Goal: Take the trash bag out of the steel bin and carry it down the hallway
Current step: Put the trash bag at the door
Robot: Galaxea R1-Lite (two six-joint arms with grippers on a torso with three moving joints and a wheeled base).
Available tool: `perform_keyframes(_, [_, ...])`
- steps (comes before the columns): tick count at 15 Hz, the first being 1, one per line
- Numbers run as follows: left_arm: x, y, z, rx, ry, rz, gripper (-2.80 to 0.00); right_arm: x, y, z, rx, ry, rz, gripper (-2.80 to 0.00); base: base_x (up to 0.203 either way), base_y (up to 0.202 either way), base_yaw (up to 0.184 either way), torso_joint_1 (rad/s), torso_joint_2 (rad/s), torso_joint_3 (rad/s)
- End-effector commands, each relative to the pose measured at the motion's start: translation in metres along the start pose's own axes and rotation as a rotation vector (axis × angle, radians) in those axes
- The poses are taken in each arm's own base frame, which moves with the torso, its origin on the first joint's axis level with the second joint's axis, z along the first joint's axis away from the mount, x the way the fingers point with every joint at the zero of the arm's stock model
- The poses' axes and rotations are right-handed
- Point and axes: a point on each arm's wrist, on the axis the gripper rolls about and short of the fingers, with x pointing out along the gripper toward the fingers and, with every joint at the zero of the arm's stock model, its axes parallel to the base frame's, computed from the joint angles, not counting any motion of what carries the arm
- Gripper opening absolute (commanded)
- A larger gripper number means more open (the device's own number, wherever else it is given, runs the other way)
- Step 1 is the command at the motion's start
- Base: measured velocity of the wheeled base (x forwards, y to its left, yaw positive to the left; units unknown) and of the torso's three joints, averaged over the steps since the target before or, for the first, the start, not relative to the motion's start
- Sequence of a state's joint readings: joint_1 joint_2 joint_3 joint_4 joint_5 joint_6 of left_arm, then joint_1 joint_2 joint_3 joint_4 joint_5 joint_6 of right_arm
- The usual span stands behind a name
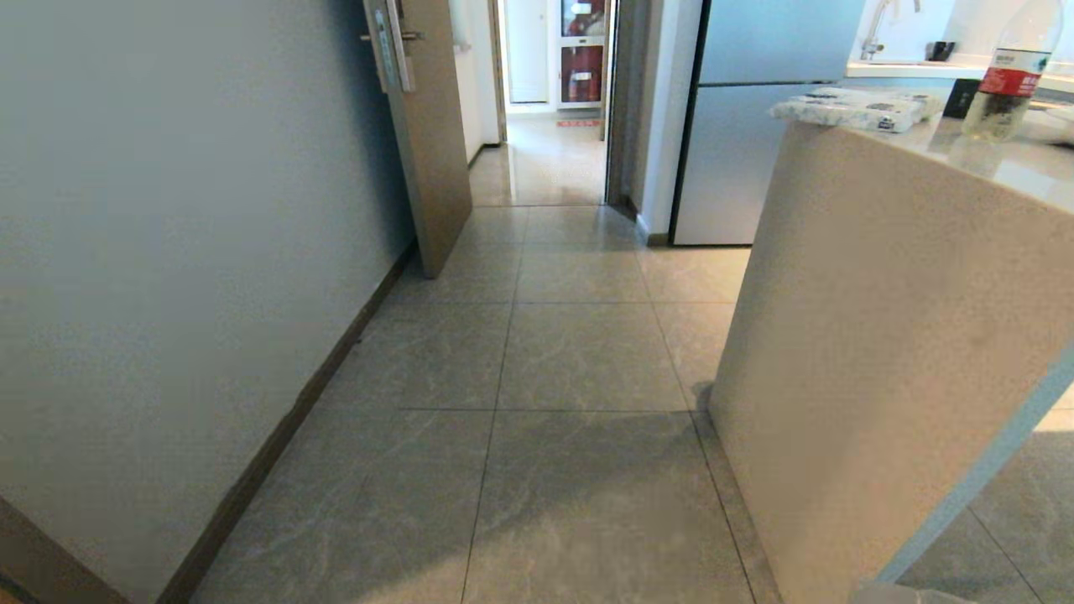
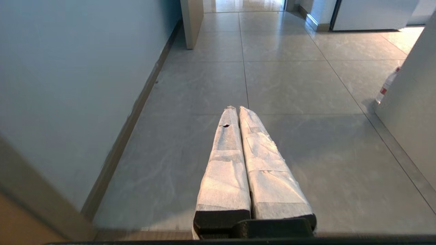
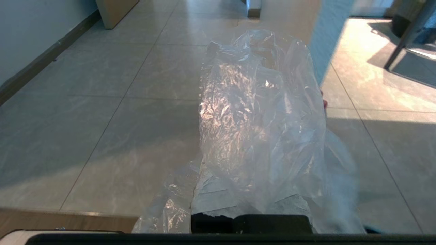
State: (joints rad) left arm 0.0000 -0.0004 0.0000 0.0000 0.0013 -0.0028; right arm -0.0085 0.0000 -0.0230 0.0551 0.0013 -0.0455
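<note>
While draped over right gripper (image 3: 250, 190), trash bag (image 3: 259, 119) hides it.

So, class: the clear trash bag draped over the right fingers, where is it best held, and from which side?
Grip the trash bag by its gathered film, where the right gripper is shut on it, coming from above: thin, crinkly plastic offers no firm part elsewhere.

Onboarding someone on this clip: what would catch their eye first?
The clear trash bag, draped over the right gripper, which is shut on it above the tiled hallway floor. Next, the left gripper, shut and empty, pointing along the floor beside the wall. Ahead in the head view, an open door on the left and a counter with a bottle on the right.
</note>
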Motion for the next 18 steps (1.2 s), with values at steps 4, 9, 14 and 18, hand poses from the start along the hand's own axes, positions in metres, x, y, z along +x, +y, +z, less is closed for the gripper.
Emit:
perform_keyframes(4, [0.0, 0.0, 0.0, 0.0, 0.0, 0.0, -2.8, 0.0, 0.0, 0.0001, 0.0, 0.0, 0.001, -2.8, 0.188, 0.0, -0.001, 0.004, 0.01, 0.004])
perform_keyframes(9, [0.0, 0.0, 0.0, 0.0, 0.0, 0.0, -2.8, 0.0001, 0.0, 0.0, 0.0, 0.002, 0.0, -2.8, 0.19, 0.0, 0.001, -0.001, 0.0, 0.002])
perform_keyframes(14, [0.0, 0.0, 0.0, 0.0, 0.0, 0.0, -2.8, 0.0, 0.0, 0.0, 0.0, 0.0, 0.0, -2.8, 0.192, 0.0, 0.001, 0.002, 0.0, 0.002])
perform_keyframes(18, [0.0, 0.0, 0.0, -0.002, 0.0, 0.0, -2.8, 0.0001, 0.0, 0.0, -0.001, 0.002, 0.001, -2.8, 0.197, -0.111, 0.002, 0.003, 0.0, 0.003])
